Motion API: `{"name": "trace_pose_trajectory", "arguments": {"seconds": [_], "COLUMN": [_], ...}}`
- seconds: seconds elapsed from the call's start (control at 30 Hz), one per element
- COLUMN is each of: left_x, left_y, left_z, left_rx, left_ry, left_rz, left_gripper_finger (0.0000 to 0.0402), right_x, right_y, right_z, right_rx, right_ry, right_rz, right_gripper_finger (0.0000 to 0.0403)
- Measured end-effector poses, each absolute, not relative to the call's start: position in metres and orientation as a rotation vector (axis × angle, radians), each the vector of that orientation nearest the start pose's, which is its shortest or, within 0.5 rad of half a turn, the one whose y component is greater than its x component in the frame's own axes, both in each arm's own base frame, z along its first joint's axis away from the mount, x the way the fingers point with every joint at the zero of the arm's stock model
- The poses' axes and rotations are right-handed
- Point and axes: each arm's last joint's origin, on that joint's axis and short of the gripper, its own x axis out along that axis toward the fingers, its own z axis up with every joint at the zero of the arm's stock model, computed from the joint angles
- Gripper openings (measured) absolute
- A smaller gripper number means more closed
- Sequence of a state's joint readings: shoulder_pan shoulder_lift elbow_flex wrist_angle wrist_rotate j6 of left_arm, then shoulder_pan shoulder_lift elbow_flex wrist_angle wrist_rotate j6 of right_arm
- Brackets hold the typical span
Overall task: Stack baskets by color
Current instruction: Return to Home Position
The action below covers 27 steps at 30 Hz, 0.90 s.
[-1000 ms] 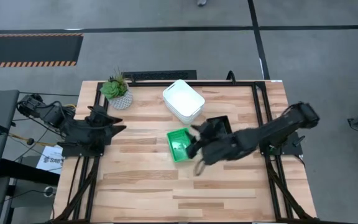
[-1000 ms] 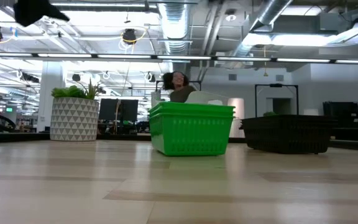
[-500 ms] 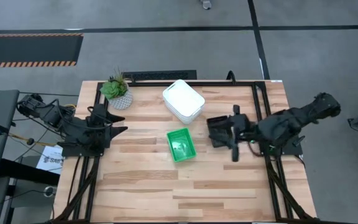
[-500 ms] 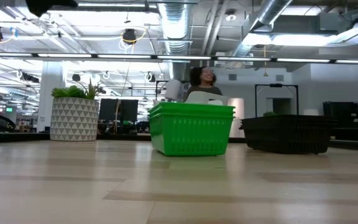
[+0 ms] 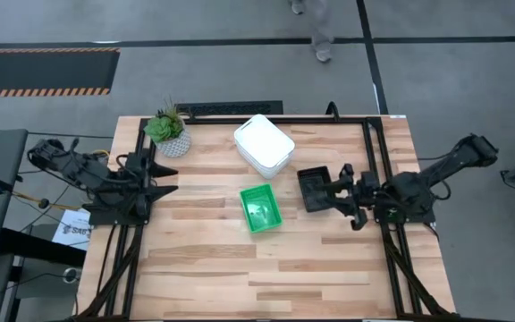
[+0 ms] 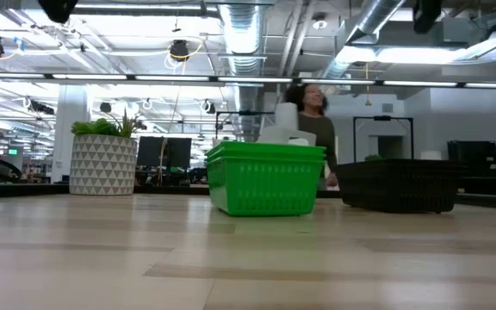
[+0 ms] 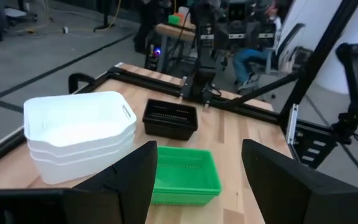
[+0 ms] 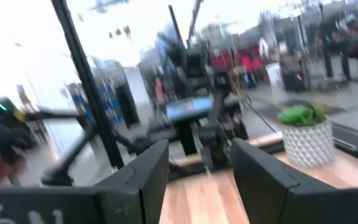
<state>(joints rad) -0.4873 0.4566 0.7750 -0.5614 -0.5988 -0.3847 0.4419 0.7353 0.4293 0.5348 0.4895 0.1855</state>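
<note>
Three stacks of baskets rest on their bottoms on the wooden table. The white stack (image 5: pixel 264 145) (image 7: pixel 79 134) is at the far middle. The green stack (image 5: pixel 259 207) (image 6: pixel 265 176) (image 7: pixel 185 174) stands at the centre. The black stack (image 5: pixel 316 188) (image 6: pixel 399 182) (image 7: pixel 170 118) is to its right. My right gripper (image 5: pixel 347 195) (image 8: pixel 199 155) hovers open just right of the black stack, holding nothing. My left gripper (image 5: pixel 155 174) (image 7: pixel 199 149) waits open above the table's left edge, pointing toward the baskets.
A potted green plant (image 5: pixel 168 131) (image 6: pixel 102 159) stands at the far left corner. Black frame rails (image 5: pixel 374 152) run along the table's right and far sides. Bare wood lies across the near half (image 5: pixel 257 277). A person (image 6: pixel 313 120) walks behind the table.
My right gripper has drawn back from beside the green stack toward the table's right edge, past the black stack, and has tipped up from slanting down to about level, staying open. The baskets have kept still. The person behind has walked rightward.
</note>
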Motion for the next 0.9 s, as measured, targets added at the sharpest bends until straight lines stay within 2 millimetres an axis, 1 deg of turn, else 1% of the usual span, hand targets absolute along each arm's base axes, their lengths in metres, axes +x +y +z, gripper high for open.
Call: {"name": "trace_pose_trajectory", "arguments": {"seconds": [0.07, 0.13, 0.37, 0.47, 0.57, 0.67, 0.73, 0.83, 0.9], "left_x": [0.08, 0.076, 0.058, 0.05, 0.052, 0.055, 0.056, 0.058, 0.061], "left_y": [-0.024, -0.022, -0.014, -0.01, -0.012, -0.014, -0.014, -0.015, -0.017], "left_z": [0.32, 0.307, 0.267, 0.255, 0.25, 0.248, 0.24, 0.237, 0.228], "left_rx": [-0.268, -0.275, -0.321, -0.346, -0.31, -0.287, -0.272, -0.294, -0.292], "left_ry": [0.163, 0.138, 0.052, 0.011, 0.046, 0.049, 0.075, 0.072, 0.102], "left_rz": [0.148, 0.145, 0.073, 0.043, 0.036, 0.007, 0.01, 0.012, 0.023], "left_gripper_finger": [0.0224, 0.0224, 0.0224, 0.0224, 0.0224, 0.0224, 0.0224, 0.0224, 0.0224], "right_x": [0.149, 0.142, 0.129, 0.125, 0.121, 0.121, 0.121, 0.121, 0.121], "right_y": [0.056, 0.053, 0.048, 0.046, 0.044, 0.044, 0.045, 0.046, 0.046], "right_z": [0.271, 0.257, 0.223, 0.213, 0.201, 0.201, 0.2, 0.2, 0.198], "right_rx": [0.313, 0.322, 0.358, 0.365, 0.369, 0.364, 0.343, 0.32, 0.305], "right_ry": [-0.268, -0.292, -0.327, -0.344, -0.346, -0.347, -0.34, -0.338, -0.323], "right_rz": [-0.003, 0.01, 0.037, 0.057, 0.06, 0.062, 0.081, 0.105, 0.112], "right_gripper_finger": [0.0198, 0.0199, 0.0196, 0.0198, 0.02, 0.02, 0.02, 0.0201, 0.0203]}}
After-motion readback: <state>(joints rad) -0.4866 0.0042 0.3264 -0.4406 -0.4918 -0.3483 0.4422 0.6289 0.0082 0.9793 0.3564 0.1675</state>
